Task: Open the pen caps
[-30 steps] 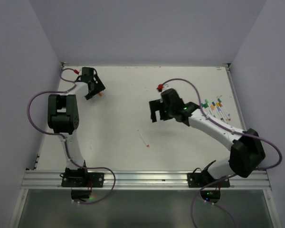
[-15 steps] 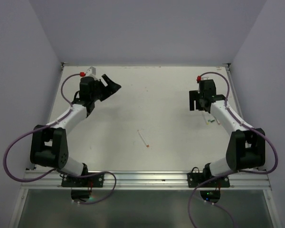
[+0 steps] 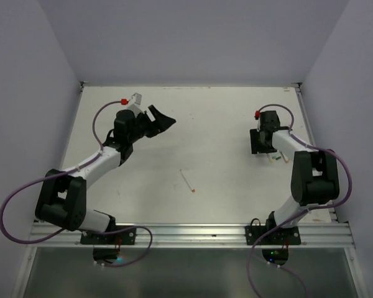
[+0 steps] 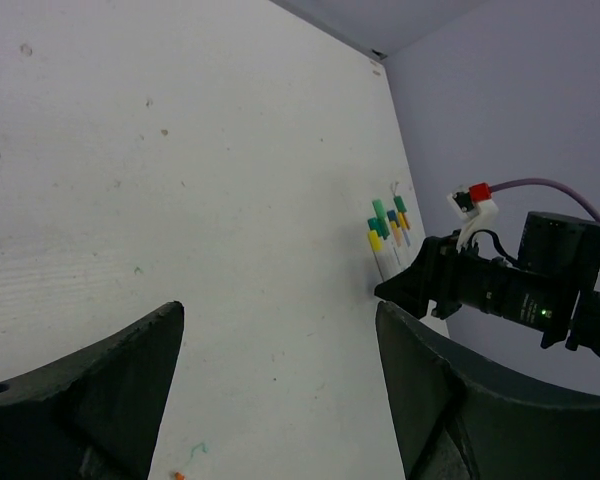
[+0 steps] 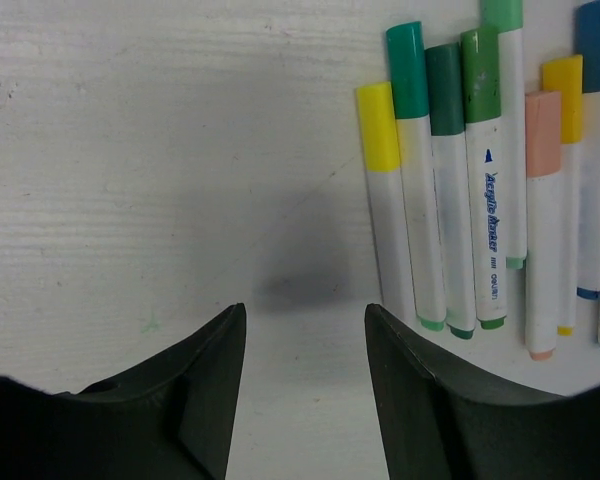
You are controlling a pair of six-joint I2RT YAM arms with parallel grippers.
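Several white pens lie side by side on the white table, each with its cap on: yellow, green, peach and blue. My right gripper hovers low just left of the row, open, with only bare table between its fingers. From above it covers most of the pens. My left gripper is open and empty at the back left, facing the distant pens. One lone pen with an orange tip lies mid-table.
The table's right edge runs close behind the pen row, with the wall beside it. A tiny orange speck lies on the table under my left gripper. Purple cables loop off both wrists.
My right gripper swung from mid-table to the right, down beside the pen row, and its jaws narrowed. My left arm reached out from the back left corner towards the middle.
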